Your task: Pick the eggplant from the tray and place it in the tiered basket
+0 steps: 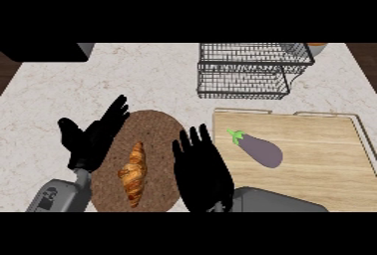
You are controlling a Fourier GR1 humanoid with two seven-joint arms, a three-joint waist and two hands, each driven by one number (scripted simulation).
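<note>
A purple eggplant (261, 150) with a green stem lies on the left part of a light wooden tray (324, 164) at the right of the counter. The black wire tiered basket (250, 69) stands at the back, beyond the tray's far left corner. My right hand (200, 169) hovers just left of the tray, fingers straight and pointing away, a short gap from the eggplant. My left hand (92, 139) rests open at the left, fingers up, holding nothing.
A brown woven mat (158, 134) lies between my hands with a croissant (133, 173) on it. A dark object (44, 52) sits at the back left corner. An orange item (316, 47) shows behind the basket.
</note>
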